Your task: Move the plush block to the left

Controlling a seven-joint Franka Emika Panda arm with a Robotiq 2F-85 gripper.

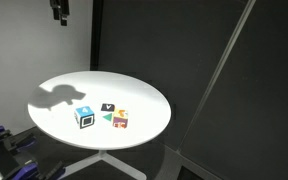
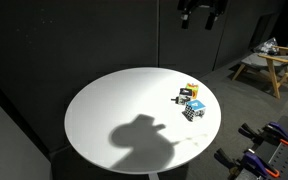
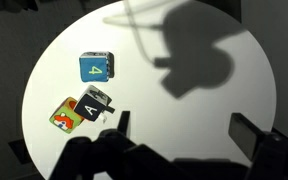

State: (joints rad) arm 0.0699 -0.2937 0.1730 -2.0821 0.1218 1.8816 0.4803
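The plush block (image 3: 96, 67), blue on top with white sides, sits on the round white table (image 3: 184, 130). It shows in both exterior views (image 1: 85, 117) (image 2: 193, 110). Next to it lie a red-yellow block (image 3: 63, 116) (image 1: 120, 120) and a small black-and-white block (image 3: 92, 104) (image 1: 107, 107). My gripper (image 3: 184, 122) is open and empty, high above the table, well away from the blocks. It hangs near the top edge in both exterior views (image 1: 60, 12) (image 2: 200, 14).
Dark curtains surround the table. The gripper's shadow (image 2: 144, 135) falls on the tabletop. A wooden armchair (image 2: 269, 62) stands at the back. Clamps with blue handles (image 1: 2, 140) lie beside the table.
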